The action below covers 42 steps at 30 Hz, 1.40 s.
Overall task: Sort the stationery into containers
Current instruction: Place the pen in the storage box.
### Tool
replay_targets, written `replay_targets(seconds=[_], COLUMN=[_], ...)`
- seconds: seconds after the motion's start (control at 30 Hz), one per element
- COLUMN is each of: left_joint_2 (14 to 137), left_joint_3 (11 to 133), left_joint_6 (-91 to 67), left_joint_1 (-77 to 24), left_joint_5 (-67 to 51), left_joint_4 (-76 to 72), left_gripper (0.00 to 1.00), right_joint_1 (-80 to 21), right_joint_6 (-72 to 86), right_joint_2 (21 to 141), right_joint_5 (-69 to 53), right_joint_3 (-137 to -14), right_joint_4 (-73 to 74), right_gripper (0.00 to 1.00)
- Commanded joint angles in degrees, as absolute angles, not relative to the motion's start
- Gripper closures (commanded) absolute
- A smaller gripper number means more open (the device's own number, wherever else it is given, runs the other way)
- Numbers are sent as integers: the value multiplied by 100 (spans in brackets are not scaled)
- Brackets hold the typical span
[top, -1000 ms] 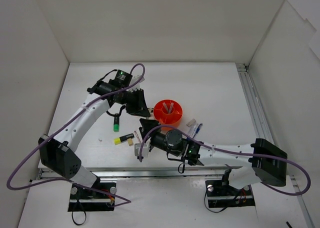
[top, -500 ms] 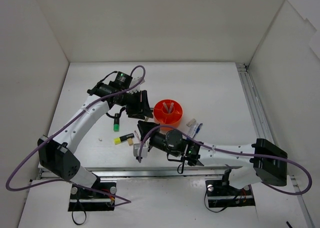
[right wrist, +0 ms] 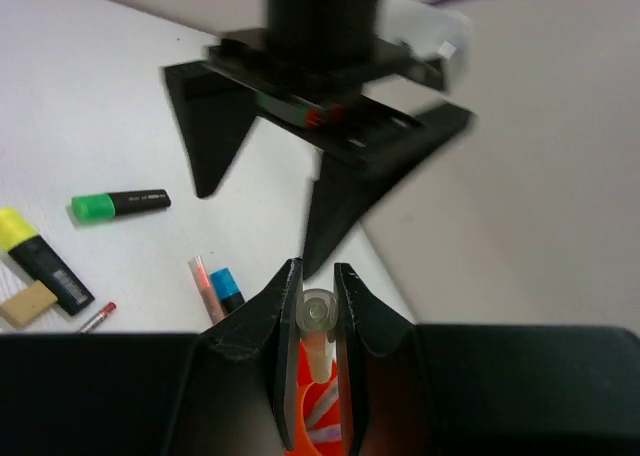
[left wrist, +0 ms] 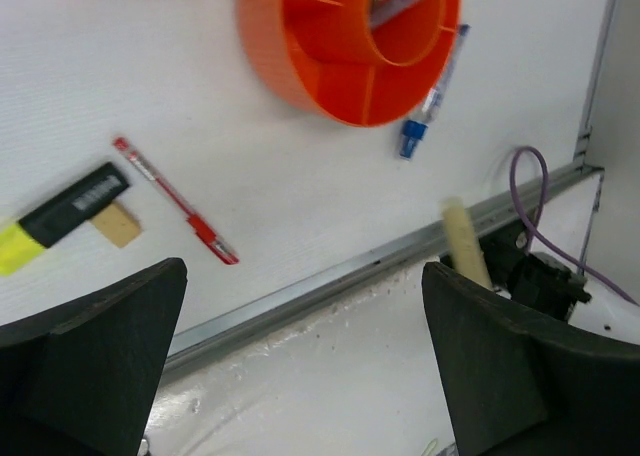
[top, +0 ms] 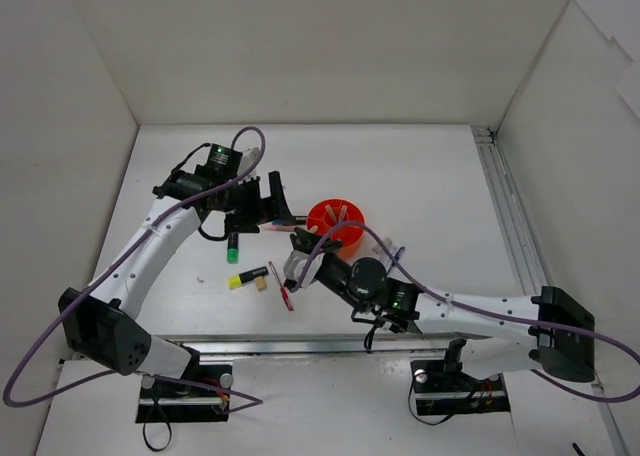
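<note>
Your right claw (right wrist: 316, 284) pinches a light, stiff, slippery pale pen (right wrist: 318, 314) by its end. Your left claw (left wrist: 300, 368) is wide open.

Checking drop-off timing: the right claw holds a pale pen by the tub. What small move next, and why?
Probably nudge the right claw a little over the tub before opening. Its jaws are shut on the pale pen and orange shows below the tips, but from above the claw sits at the tub's rim, not over it. The open left claw is close, so keep it short.
</note>
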State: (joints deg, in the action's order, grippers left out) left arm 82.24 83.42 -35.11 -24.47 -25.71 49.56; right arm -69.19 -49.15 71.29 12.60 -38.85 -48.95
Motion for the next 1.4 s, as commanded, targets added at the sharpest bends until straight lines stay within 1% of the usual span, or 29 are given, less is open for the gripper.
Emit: replay_targets(seconds=[0.0,0.07,0.17,0.27,0.37,0.43,0.57,0.67,0.7,0.8,0.9,1.1,1.23,1.27,1.37], left_joint_2=[7858,7656,7375,7041,6602,6346,6100,6161,6231,6381,6512,6741,6855,6864,6899], left_joint_3=[8000,7849,7734,7577,7243,6979,6672,6636,6636,6688,6715,6829,6908,6900,6900], left_joint_6=[-3603,-3612,-3630,-3586,-3498,-3428,-3340,-3261,-3243,-3182,-3164,-3103,-3103,-3111,-3111], left_joint_1=[-1979,-1758,-1679,-1679,-1679,-1679,-1679,-1679,-1679,-1679,-1679,-1679,-1679,-1679,-1679], left_joint_5=[-2119,-2013,-1304,-767,-511,-475,-404,-483,-492,-483,-483,-475,-492,-483,-475], left_joint_4=[4738,4579,4640,4597,4290,4035,3684,3647,3656,3665,3665,3700,3735,3735,3718], left_gripper=[0,0,0,0,0,0,0,0,0,0,0,0,0,0,0], right_joint_1=[-6689,-6331,-6013,-5671,-5258,-5038,-4668,-4290,-4211,-4017,-3956,-3814,-3779,-3788,-3771], right_joint_6=[-3232,-2701,-1796,-1164,-809,-695,-659,-450,-431,-509,-589,-448,-413,-413,-325], right_joint_2=[6628,6443,6232,6135,6240,6380,6915,7189,7294,7444,7637,7963,8095,8095,8069], right_joint_5=[1951,2109,2434,2488,2050,1550,1152,600,171,-113,-18,-553,-589,-606,-545], right_joint_3=[-3894,-3797,-3718,-3962,-4104,-4139,-4394,-4535,-4570,-4649,-4685,-4719,-4737,-4720,-4579], right_joint_4=[-5414,-5405,-5283,-4538,-4123,-4131,-4253,-4421,-4491,-4588,-4623,-4878,-4931,-4931,-4975], right_gripper=[100,100,100,100,100,100,100,100,100,100,100,100,100,99,90])
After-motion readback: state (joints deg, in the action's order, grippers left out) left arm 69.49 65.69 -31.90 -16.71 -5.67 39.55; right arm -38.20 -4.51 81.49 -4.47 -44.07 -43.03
